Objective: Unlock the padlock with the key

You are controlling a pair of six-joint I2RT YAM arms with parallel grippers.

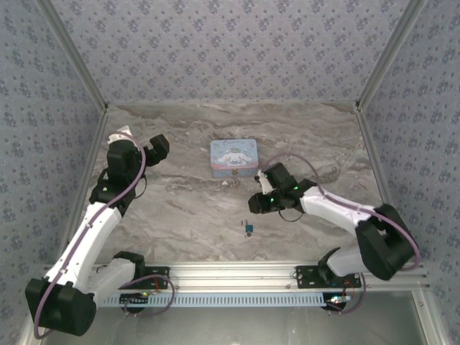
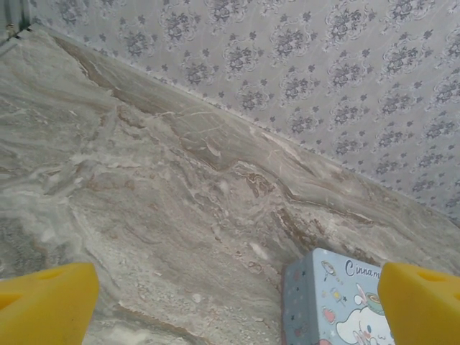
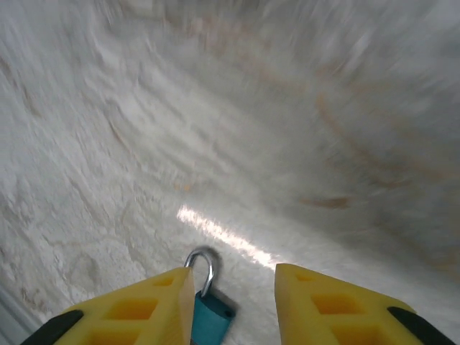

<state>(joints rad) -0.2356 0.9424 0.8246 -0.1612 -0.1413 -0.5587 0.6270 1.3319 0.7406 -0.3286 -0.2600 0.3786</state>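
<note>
The tiny padlock (image 1: pixel 248 229), with a blue-teal body and a thin silver shackle, lies on the grey-brown marbled surface (image 1: pixel 180 208). It sits about midway between the left and right edges and closer to the near edge than to the far one. The right pincer (image 1: pixel 255 203) hangs just beyond it on the far side. In the right wrist view this pincer (image 3: pixel 233 277) is released: its yellow fingers (image 3: pixel 144 309) stand apart with bare surface showing between them. The padlock (image 3: pixel 210 316) lies just beside the inner face of the left-hand finger, which hides part of its body, and the shackle loop points away from the camera. That view is motion-blurred.

A light-blue rectangular tin with a cartoon picture (image 1: pixel 233 157) lies flat near the middle of the surface, towards the far edge and well apart from the padlock.

The left pincer (image 1: pixel 158 146) hovers near the left edge, level with the tin. It (image 2: pixel 236 280) is spread wide and grasps nothing, and the tin's corner (image 2: pixel 330 302) shows beside its right-hand finger.
</note>
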